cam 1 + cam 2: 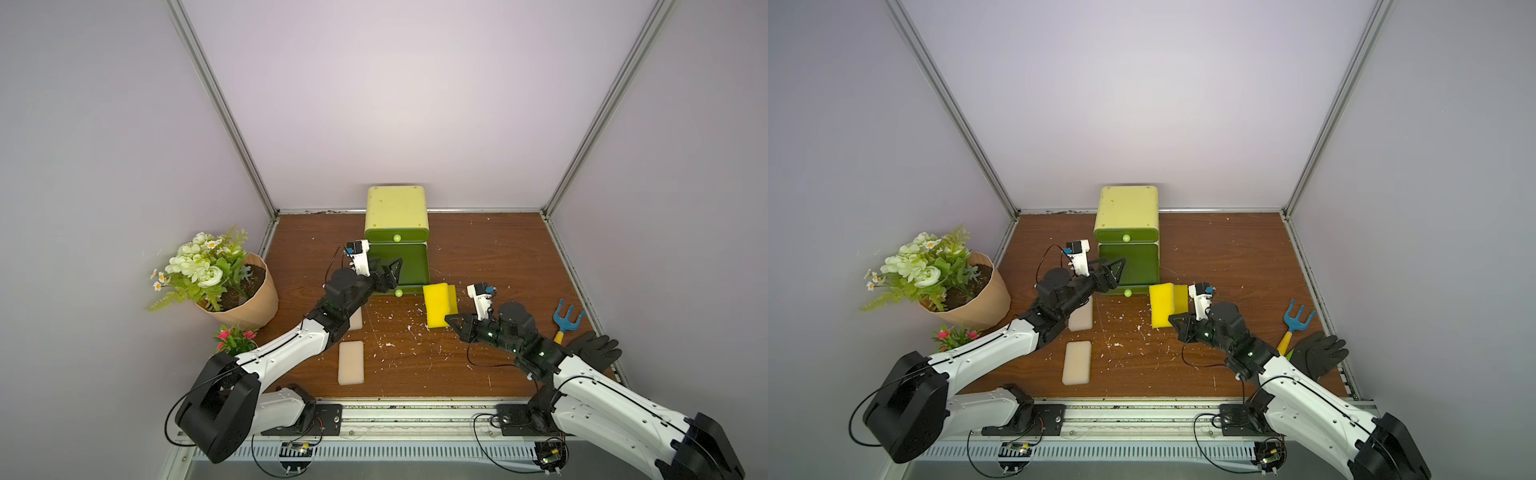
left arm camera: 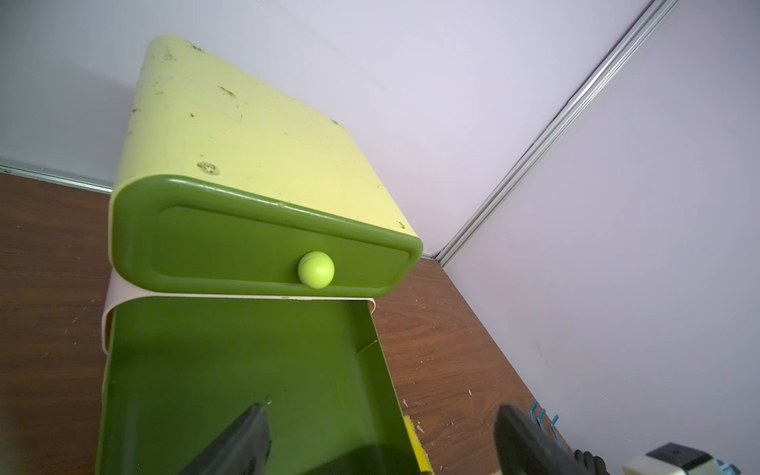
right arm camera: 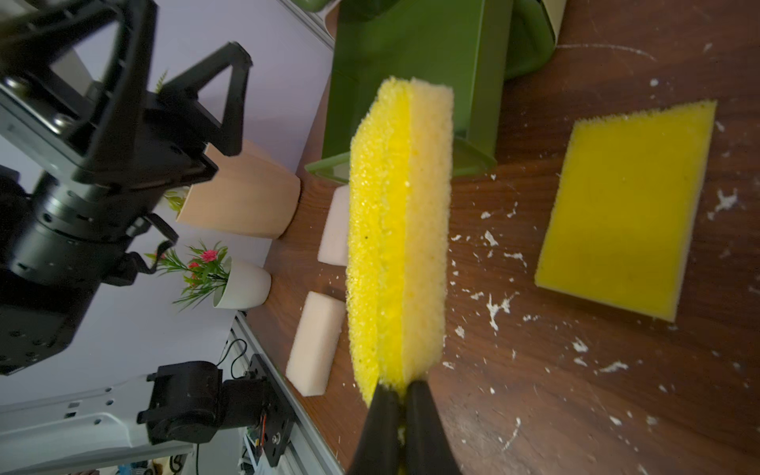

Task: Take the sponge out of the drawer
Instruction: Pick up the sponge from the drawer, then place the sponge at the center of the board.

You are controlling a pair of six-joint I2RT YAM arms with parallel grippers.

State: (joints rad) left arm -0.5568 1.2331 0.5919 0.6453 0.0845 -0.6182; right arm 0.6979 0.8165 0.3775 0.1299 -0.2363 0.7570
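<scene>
Yellow sponge (image 3: 399,230): held edge-on by one end, so it clears the drawer (image 2: 230,370) wall.
Right tool (image 3: 401,386): clamped on the sponge.
Left tool (image 2: 382,436): apart above the empty drawer.

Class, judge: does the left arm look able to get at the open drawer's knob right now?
Probably yes: the left claw hangs open and empty over that drawer, close to the knob, with nothing between them.

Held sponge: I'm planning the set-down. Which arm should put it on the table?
Right. The right gripper holds the sponge outside the drawer; the left gripper is open, empty, at the drawer.
</scene>
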